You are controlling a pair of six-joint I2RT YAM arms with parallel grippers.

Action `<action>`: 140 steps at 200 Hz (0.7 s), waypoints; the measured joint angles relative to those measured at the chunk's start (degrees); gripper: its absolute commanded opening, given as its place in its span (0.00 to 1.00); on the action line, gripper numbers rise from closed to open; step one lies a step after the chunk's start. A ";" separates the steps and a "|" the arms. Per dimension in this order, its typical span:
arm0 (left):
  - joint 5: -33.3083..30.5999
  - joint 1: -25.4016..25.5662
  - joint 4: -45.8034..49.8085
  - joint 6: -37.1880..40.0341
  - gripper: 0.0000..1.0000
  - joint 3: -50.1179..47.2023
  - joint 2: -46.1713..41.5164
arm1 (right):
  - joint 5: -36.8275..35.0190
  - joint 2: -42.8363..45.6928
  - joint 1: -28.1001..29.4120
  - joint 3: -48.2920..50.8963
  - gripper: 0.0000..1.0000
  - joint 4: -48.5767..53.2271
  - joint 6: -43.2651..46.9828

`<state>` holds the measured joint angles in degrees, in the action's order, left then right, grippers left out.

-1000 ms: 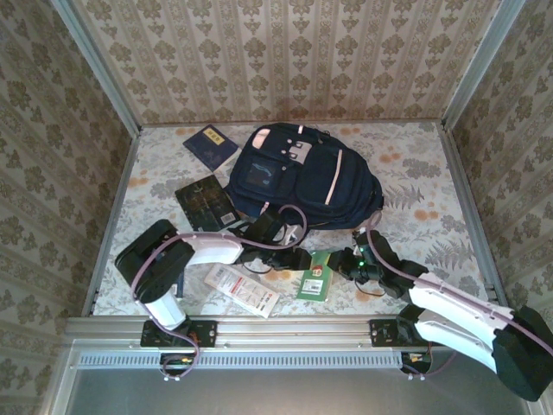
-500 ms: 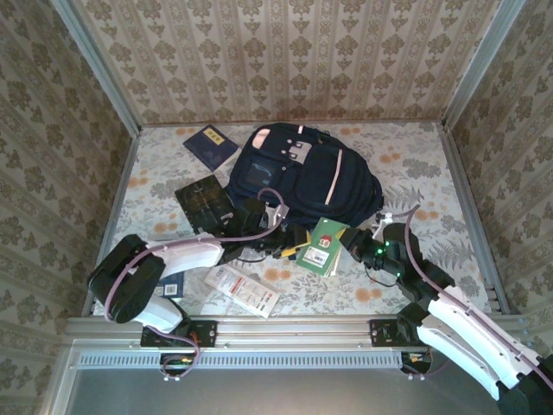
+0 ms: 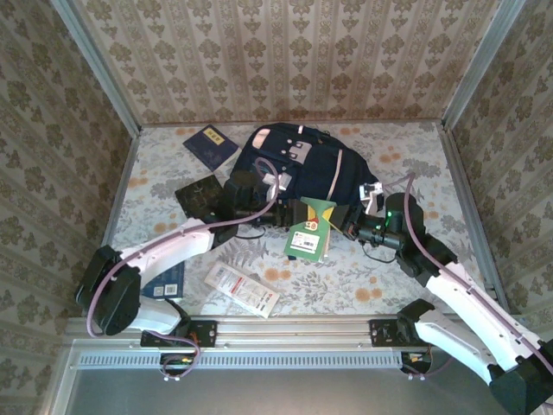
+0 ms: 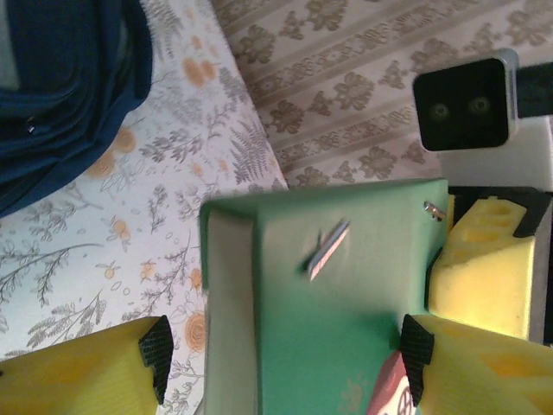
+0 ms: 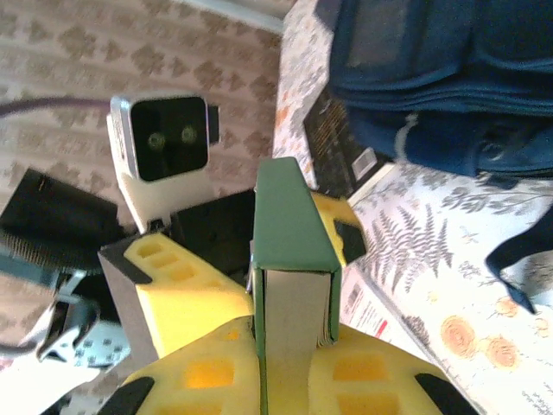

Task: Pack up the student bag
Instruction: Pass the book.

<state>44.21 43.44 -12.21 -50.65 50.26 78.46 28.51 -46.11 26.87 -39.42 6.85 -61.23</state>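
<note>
Pinching the green book [image 5: 285, 216] along one edge, the right gripper [image 5: 289, 372] had its yellow foam fingers [image 5: 199, 372] clamped tight on it, while the left gripper [image 4: 285, 346] straddled the same book with its pads [image 4: 155, 346] apart, one of them visibly clear of the cover. The book hung tilted above the floral table [image 3: 415, 259], just in front of the student bag [image 3: 302, 173], which lay flat at the far middle of the table with its front pocket up. The bag looked soft and floppy, likelier to sag and slide than to hold a mouth open, so its zip edge or top handle seemed the surest hold. From the near rail [image 3: 285, 333], the left arm [image 3: 173, 246] and the right arm [image 3: 449, 277] were raised and bent at the elbow, both converging on the book.
</note>
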 measured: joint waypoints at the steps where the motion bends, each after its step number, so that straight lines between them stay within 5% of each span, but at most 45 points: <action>1: 0.09 -0.02 0.00 0.13 0.74 0.00 -0.09 | 0.31 0.00 0.00 -0.13 0.05 0.13 0.31; 33: 4.68 -0.15 -1.70 2.05 0.72 -0.04 -1.99 | 5.95 1.44 0.00 -1.14 0.05 0.26 3.23; 58: 8.26 -0.07 -6.75 0.57 0.61 -1.09 -2.08 | 8.20 2.80 0.00 -1.07 0.05 -0.15 3.41; 97: 10.95 0.17 -16.94 -5.46 0.18 -3.87 -2.49 | 8.04 4.09 -0.07 -0.87 0.08 0.33 4.11; 112: 11.67 0.11 -19.63 -7.58 0.03 -4.22 -3.15 | 7.63 4.72 -0.07 -0.39 0.32 0.02 4.35; 140: 9.88 0.24 -22.18 -10.47 0.00 -4.66 -3.85 | 6.56 5.29 -0.04 0.20 0.83 -2.29 2.36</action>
<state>54.08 43.68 -34.39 -61.12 45.60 74.61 35.07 -40.82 26.83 -39.22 4.56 -58.87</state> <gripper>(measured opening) 0.149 0.654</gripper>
